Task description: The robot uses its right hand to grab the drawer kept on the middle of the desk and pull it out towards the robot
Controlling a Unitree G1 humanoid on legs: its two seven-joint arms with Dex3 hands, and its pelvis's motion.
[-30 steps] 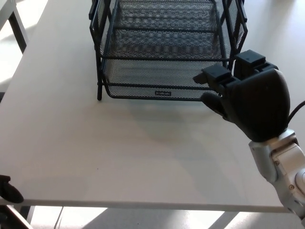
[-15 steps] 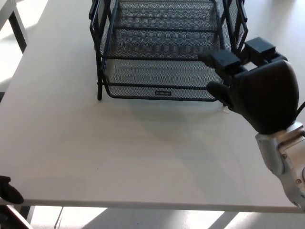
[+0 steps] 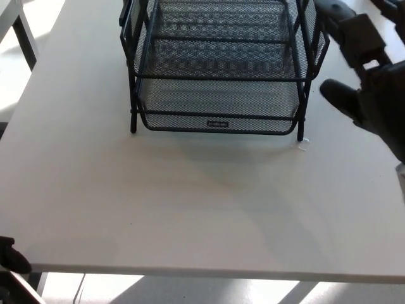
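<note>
A black wire-mesh drawer rack [image 3: 218,69] stands at the far middle of the white desk [image 3: 177,202]. Its lowest drawer [image 3: 218,117] has a small label on the front rim and sits pushed in, level with the frame's legs. My right hand [image 3: 370,82] is at the right edge of the picture, beside and just right of the rack, fingers spread apart and holding nothing. It does not touch the drawer. Only a dark bit of my left hand [image 3: 9,253] shows at the lower left corner.
A small pale scrap [image 3: 303,145] lies on the desk by the rack's front right leg. Another table's leg [image 3: 25,38] stands at the upper left. The desk's near edge [image 3: 190,271] runs across the bottom.
My right hand has moved up and to the right, away from the drawer's front right corner and partly out of the picture. The rack has stayed in place.
</note>
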